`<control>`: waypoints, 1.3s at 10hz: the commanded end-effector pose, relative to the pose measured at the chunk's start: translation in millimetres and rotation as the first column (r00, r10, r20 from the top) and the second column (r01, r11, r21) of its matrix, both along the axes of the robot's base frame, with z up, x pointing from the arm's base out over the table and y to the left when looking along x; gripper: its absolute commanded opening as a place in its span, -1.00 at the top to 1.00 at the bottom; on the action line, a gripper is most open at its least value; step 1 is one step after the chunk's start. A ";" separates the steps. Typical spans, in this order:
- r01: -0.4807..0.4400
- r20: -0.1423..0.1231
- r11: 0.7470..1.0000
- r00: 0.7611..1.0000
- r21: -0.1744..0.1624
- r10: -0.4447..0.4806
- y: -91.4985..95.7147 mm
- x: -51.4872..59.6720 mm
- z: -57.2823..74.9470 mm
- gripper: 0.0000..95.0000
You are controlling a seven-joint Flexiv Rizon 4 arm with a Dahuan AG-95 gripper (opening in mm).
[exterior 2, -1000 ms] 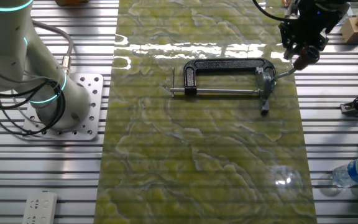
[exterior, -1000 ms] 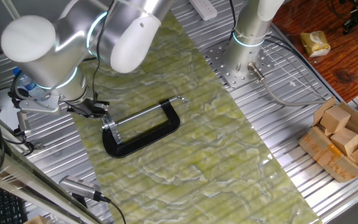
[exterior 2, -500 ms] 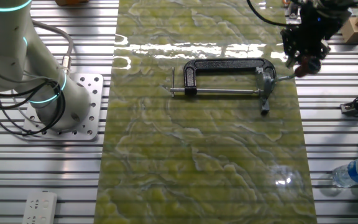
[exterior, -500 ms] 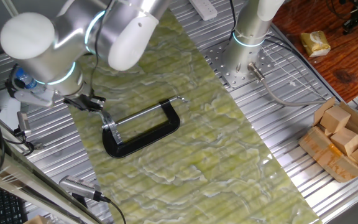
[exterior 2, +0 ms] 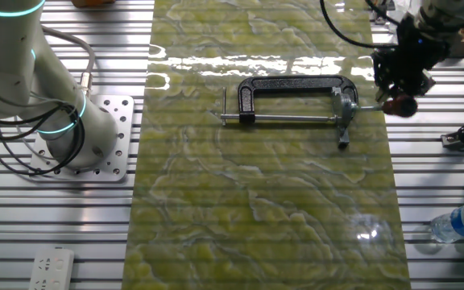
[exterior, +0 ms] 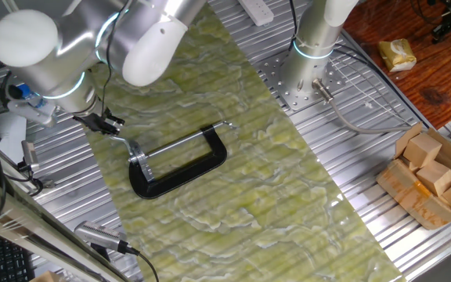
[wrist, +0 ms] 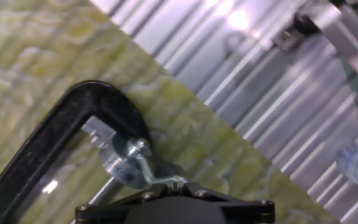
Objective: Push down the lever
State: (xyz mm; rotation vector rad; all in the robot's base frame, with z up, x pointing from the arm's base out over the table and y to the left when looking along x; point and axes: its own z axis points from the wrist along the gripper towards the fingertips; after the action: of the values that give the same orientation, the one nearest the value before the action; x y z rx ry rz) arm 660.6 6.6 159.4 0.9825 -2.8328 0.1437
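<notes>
Pincer (exterior 2: 399, 95) seen closed on the lever (exterior 2: 370, 105) knob at the clamp's (exterior: 180, 162) end; one black clamp laid flat on one green mat (exterior: 233, 196) on the tabletop (exterior: 351, 157); one lever jutting sideways from the clamp

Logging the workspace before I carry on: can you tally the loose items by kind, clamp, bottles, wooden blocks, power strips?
Clamp: 1, with its lever at the gripper
Water bottle: 1
Power strip: 1
Wooden blocks: about 4 in the box; partly hidden
Total: about 7
</notes>
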 end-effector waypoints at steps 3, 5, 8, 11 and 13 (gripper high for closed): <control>0.150 0.004 0.989 0.989 -0.002 -0.150 -22.0 4.2 -8.3 1.00; 0.171 0.006 0.985 0.985 -0.002 -0.170 -29.1 5.3 -11.6 1.00; 0.224 -0.001 0.974 0.975 0.017 -0.224 -37.2 9.1 -21.1 1.00; 0.258 -0.013 0.966 0.966 0.021 -0.258 -42.3 12.8 -31.7 1.00; 0.270 -0.014 0.963 0.963 0.026 -0.269 -46.2 14.4 -39.7 1.00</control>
State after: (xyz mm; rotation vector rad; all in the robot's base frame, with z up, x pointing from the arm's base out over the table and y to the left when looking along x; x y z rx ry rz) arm 677.2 -40.7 117.5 0.5852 -2.9285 0.0652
